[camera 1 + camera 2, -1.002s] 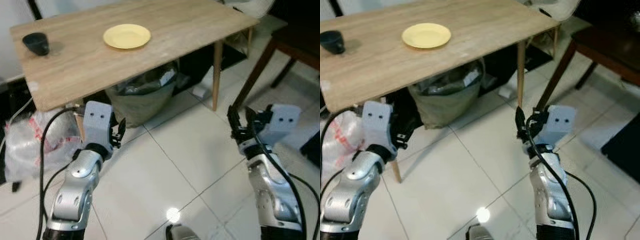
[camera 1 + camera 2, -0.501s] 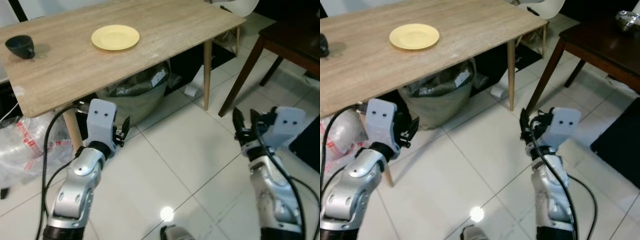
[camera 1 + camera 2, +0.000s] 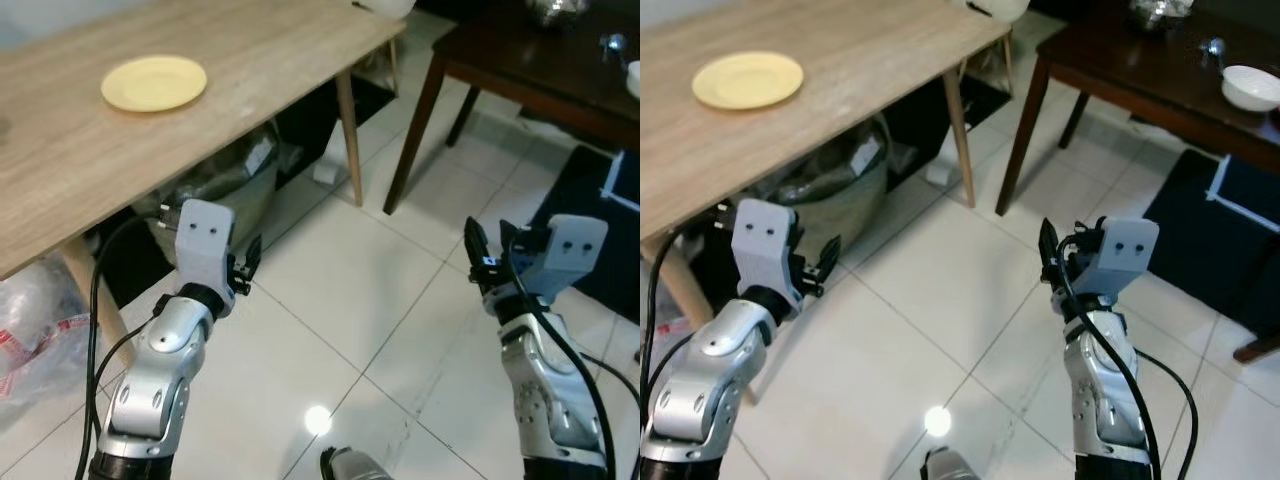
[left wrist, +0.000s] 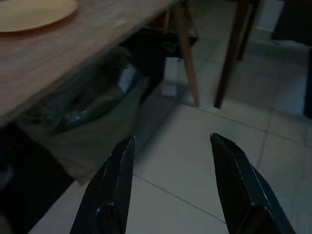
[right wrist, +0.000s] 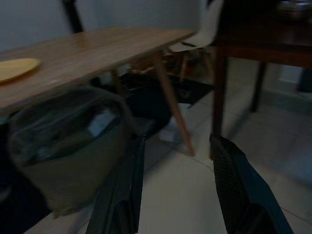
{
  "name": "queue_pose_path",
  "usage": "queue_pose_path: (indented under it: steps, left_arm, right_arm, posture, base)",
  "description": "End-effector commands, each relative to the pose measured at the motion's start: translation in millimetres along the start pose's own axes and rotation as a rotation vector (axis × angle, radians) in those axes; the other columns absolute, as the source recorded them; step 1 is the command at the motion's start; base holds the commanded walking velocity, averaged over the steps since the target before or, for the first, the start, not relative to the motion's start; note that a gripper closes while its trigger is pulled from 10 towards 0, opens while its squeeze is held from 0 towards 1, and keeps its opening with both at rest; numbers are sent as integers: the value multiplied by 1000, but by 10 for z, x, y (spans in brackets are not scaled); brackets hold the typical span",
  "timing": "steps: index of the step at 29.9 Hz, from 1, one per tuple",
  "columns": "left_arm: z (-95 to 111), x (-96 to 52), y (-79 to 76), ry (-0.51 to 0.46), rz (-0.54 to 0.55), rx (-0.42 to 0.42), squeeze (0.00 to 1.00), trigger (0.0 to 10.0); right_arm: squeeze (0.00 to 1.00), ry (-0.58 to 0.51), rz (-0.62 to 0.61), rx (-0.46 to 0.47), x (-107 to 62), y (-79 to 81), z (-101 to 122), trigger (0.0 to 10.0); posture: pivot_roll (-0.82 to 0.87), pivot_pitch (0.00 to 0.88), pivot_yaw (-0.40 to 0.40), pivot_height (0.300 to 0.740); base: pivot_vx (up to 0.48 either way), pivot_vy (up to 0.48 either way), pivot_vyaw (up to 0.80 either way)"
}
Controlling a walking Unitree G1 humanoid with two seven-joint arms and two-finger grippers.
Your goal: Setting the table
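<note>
Black, tapered fingers spread and empty on both: left gripper (image 4: 170, 187) and right gripper (image 5: 178, 187), forearms raised over glossy white floor tiles (image 3: 330, 320). Round yellow plate (image 3: 154, 82) lies flat on pale wooden table (image 3: 830, 60); white bowl (image 3: 1251, 87) on dark wooden table (image 3: 1120, 75).
</note>
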State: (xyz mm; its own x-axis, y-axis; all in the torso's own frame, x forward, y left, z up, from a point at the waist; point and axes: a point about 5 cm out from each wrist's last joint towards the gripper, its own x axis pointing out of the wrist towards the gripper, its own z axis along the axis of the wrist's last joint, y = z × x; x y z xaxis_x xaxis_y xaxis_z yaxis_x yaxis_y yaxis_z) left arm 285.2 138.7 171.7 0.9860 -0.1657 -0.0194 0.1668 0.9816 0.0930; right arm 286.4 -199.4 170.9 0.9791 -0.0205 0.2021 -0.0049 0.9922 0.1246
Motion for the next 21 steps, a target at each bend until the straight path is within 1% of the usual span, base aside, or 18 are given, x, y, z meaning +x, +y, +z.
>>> queue_pose_path:
  steps: [1, 4, 21]
  left_arm:
    - [-54, -17, 6, 22, 7, 3, 0, 10000]
    - [-57, -21, 3, 24, 5, 2, 0, 10000]
    - [-57, -8, -15, 21, -12, -9, 0, 10000]
  right_arm:
    - [0, 10, -3, -9, -16, -17, -20, 10000]
    - [0, 23, -11, 7, -23, -32, -37, 10000]
    - [0, 15, -9, 6, -4, -35, -18, 10000]
  posture:
    - [-105, 65, 65, 740]
    - [-104, 67, 65, 740]
    - [-106, 63, 64, 740]
  base:
    - [0, 0, 0]
    - [0, 0, -800]
    - [0, 0, -800]
